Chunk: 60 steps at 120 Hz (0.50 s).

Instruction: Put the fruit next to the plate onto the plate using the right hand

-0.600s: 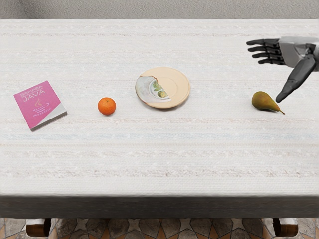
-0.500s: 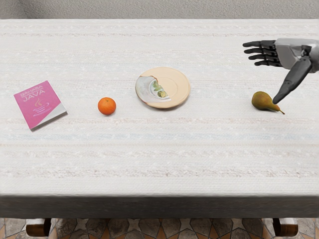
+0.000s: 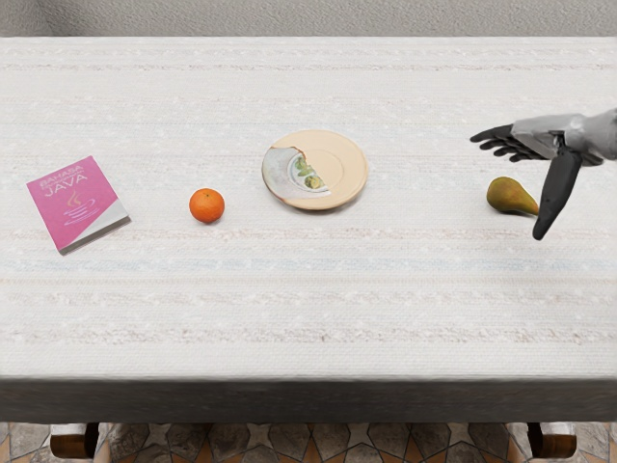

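Hovering near the worktop's (image 3: 308,289) right edge, the right hand (image 3: 543,141) spreads its fingers over the pear (image 3: 506,195), holding nothing; the plate (image 3: 351,160) sits mid-worktop.

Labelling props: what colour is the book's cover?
The book is pink with white lettering, head view.

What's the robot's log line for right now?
right hand: open, by pear, no grasp | pear: on table, right of plate | orange: left of plate | left hand: out of view
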{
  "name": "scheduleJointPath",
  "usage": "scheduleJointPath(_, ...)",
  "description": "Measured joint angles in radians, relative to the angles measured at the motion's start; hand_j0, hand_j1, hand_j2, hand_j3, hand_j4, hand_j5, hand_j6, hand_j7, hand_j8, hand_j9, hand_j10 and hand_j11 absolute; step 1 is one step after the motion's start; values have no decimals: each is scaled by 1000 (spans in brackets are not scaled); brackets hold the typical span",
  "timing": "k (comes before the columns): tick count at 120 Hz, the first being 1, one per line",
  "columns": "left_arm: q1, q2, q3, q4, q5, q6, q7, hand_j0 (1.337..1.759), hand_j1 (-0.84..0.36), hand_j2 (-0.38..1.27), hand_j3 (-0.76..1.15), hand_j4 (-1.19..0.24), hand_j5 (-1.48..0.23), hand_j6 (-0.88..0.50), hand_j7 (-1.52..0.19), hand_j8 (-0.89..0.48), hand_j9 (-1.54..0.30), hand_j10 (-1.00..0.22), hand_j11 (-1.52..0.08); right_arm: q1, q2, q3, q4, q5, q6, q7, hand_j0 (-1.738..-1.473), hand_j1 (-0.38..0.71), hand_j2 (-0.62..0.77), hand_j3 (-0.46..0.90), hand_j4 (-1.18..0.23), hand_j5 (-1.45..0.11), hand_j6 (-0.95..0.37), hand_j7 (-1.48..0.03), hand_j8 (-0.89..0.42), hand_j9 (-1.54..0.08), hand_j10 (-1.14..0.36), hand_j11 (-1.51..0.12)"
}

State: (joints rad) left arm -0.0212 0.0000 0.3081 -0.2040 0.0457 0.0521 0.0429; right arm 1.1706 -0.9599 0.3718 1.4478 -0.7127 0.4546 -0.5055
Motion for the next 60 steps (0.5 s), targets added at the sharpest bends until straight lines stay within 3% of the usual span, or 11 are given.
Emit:
scheduleJointPath(12,1,0,0,0,0,0,0,1658,349,0,0,0,0,0,0,0,0,0,0,-6,51,-27,10,-103,-138,-45,-1658,-317,-5,0,-33,-37,-35,-36,-34,-37,-32,-37)
scheduleJointPath(30,1,0,0,0,0,0,0,1658,349,0,0,0,0,0,0,0,0,0,0,-13,153,-89,-45,-189,-269,-83,-1658,-316,-5,0,-34,-38,-36,-37,-35,-38,-33,-38)
scheduleJointPath(60,0,0,0,0,0,0,0,1658,349,0,0,0,0,0,0,0,0,0,0,-76,239,-113,-127,-285,-415,-103,-1658,-281,-10,0,-63,-76,-66,-76,-64,-76,-62,-76)
